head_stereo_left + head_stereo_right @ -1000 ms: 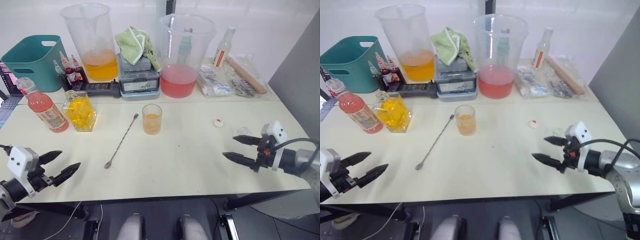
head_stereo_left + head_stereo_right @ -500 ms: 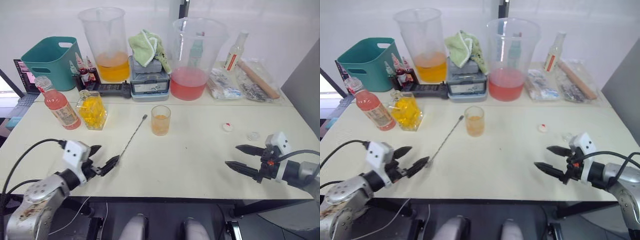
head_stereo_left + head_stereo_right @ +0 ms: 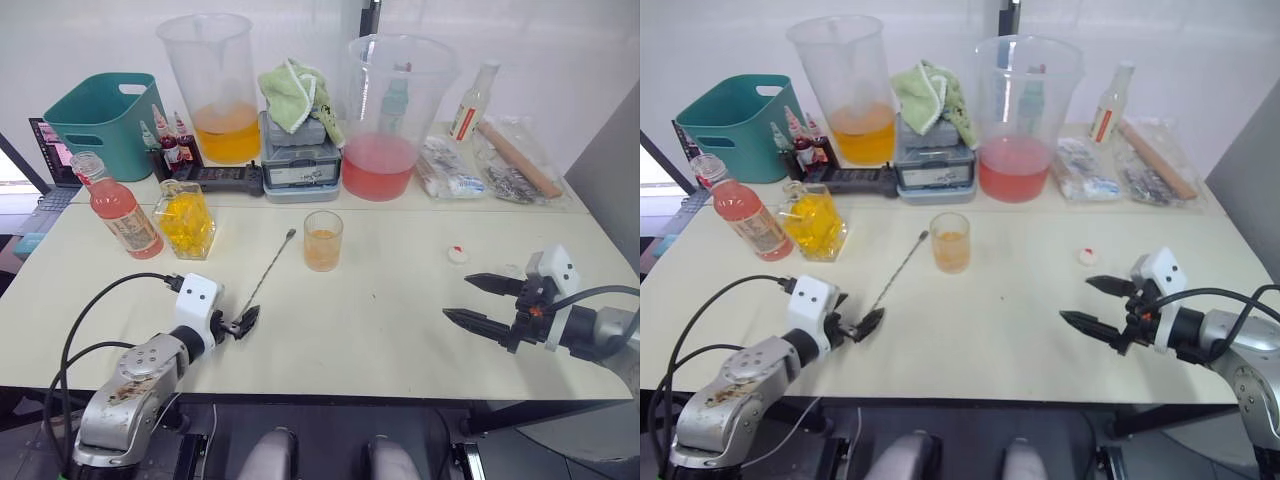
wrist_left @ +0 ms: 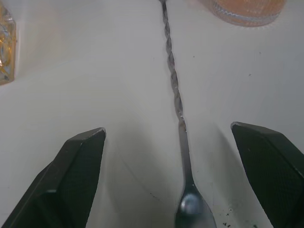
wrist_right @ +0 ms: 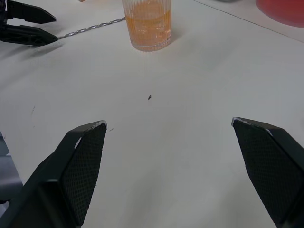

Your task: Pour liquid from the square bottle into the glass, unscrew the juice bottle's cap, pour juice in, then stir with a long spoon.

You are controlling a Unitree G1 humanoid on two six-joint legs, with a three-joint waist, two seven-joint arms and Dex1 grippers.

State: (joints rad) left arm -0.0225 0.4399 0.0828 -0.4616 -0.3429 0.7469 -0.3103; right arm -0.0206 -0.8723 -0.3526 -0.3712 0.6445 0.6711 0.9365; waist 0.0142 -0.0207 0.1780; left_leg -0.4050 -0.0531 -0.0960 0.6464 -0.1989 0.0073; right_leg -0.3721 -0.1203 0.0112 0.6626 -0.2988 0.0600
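Glass (image 3: 322, 240) part-filled with orange liquid; juice bottle (image 3: 112, 212) uncapped, pink-red inside.

In my left wrist view the long spoon (image 4: 179, 118) runs off the frame at both ends, its bowl partly cut. The glass (image 4: 244, 10) shows just its base there, and the square bottle (image 4: 5, 45) only a sliver. From the head I cannot see the spoon's bowl behind the left tool (image 3: 243, 323).

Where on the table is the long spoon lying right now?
The long spoon lies flat, left of centre, running diagonally from beside the glass down to the open left gripper, its bowl between the fingers.
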